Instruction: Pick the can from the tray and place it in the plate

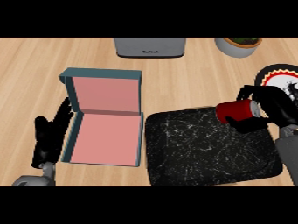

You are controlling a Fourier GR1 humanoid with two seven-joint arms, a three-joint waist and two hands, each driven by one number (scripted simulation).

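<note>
A red can (235, 111) lies on its side in my right hand (277, 107), whose fingers and thumb curl round it. It hangs over the far right corner of the black marbled tray (202, 153). Just right of the hand lies the round plate (281, 75), white with a black, red and yellow rim and a dark figure in its middle; the hand hides part of it. My left hand (48, 135) rests open at the lower left, fingers pointing up, beside the pink box.
An open box (106, 118) with a pink inside and teal walls lies left of the tray. A grey toaster (150, 47) stands at the far edge, and a potted plant (238, 46) to its right.
</note>
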